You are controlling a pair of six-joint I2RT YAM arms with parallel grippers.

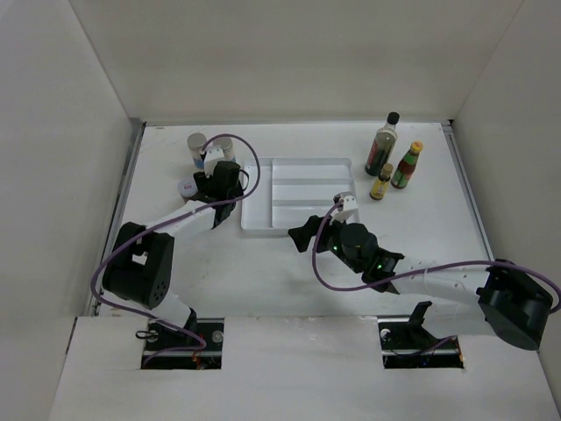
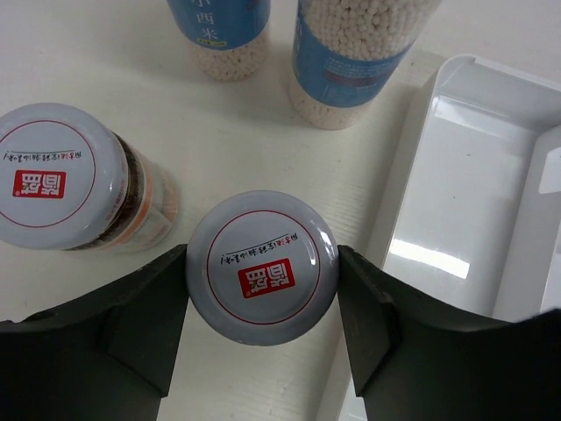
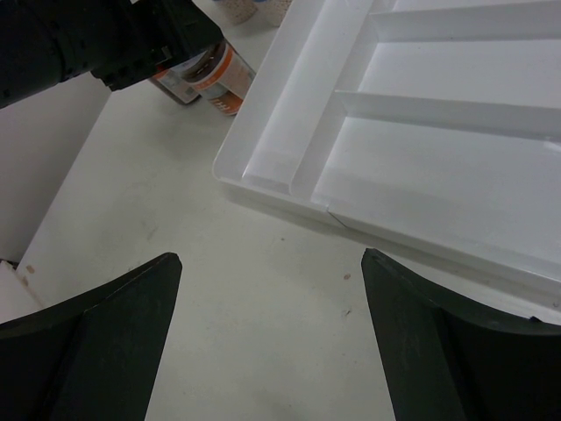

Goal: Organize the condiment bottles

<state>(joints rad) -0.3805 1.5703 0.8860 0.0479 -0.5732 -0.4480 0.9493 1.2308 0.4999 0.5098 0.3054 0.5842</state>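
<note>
My left gripper (image 2: 263, 272) is shut on a short reddish-brown spice jar (image 2: 263, 267); both fingers press the sides of its white lid, just left of the white tray (image 2: 491, 219). The second spice jar (image 2: 66, 180) stands to its left. The two blue-labelled jars (image 2: 219, 35) (image 2: 359, 61) stand just beyond. In the top view the left gripper (image 1: 215, 184) is at the tray's left edge (image 1: 250, 197). The tall dark bottle (image 1: 383, 140), the red sauce bottle (image 1: 408, 165) and the tiny yellow bottle (image 1: 380, 184) stand at the back right. My right gripper (image 1: 302, 237) (image 3: 267, 263) is open and empty over the table, in front of the tray.
The tray (image 3: 438, 132) has long stepped compartments with nothing in them. White walls close in the table on the left, back and right. The left arm's purple cable (image 1: 230, 140) loops over the left jars.
</note>
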